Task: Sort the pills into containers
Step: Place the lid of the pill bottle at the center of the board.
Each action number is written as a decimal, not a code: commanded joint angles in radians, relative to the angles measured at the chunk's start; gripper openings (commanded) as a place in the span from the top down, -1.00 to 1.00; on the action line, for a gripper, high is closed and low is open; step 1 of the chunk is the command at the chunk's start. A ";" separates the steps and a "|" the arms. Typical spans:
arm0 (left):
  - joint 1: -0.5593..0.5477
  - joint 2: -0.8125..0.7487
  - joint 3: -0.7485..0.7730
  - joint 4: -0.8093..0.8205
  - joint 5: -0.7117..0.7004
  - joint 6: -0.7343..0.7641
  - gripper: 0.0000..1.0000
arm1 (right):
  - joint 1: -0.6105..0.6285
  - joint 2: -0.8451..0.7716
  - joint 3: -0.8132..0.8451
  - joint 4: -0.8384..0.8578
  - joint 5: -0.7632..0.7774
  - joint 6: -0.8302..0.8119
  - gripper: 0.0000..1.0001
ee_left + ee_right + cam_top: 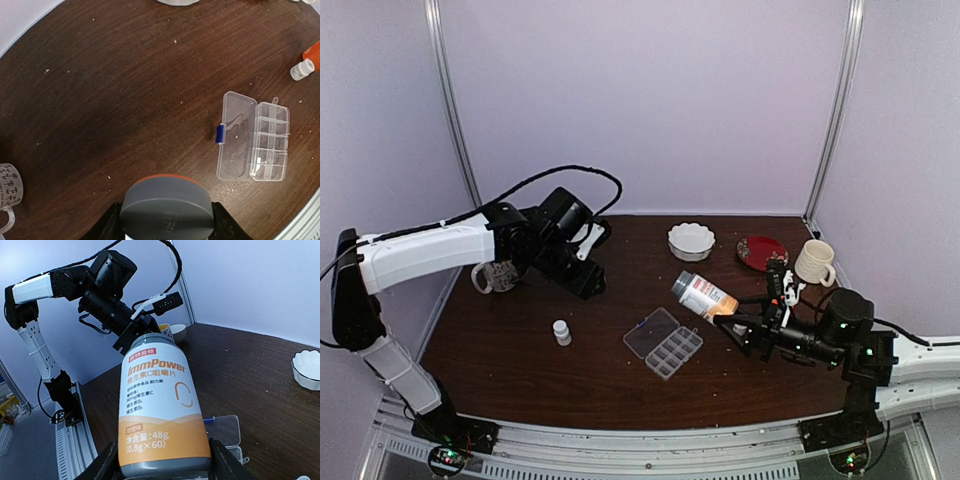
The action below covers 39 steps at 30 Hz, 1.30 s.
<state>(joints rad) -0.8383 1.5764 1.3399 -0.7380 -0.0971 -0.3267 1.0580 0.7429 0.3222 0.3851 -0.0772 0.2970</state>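
Basically pre-pour: clamping the uncapped orange bottle (160, 405) aloft in the right gripper (165, 462), pinching a grey-topped round thing (166, 202) in the left gripper (166, 224). Leaving the organizer box (270, 142) open on the table (125, 100). Next: probably setting the cap down, then careful tipping.

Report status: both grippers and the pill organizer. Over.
Left gripper shut on grey round orange-rimmed object. Right gripper shut on orange-and-white labelled bottle, tilted above table. Clear plastic compartment organizer open, untouched, nothing over it.
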 commanded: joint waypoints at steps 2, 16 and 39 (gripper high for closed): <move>0.005 0.080 -0.010 0.086 -0.015 -0.044 0.83 | -0.004 -0.038 -0.045 0.015 0.064 0.048 1.00; 0.007 0.242 -0.090 0.135 0.035 -0.104 0.83 | -0.004 0.027 -0.079 -0.025 0.116 0.141 1.00; 0.006 0.323 -0.092 0.142 0.068 -0.112 0.10 | -0.006 0.137 -0.138 0.043 0.050 0.197 1.00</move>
<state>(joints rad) -0.8375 1.8946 1.2304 -0.6102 -0.0471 -0.4335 1.0580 0.8669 0.1894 0.3756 -0.0090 0.4759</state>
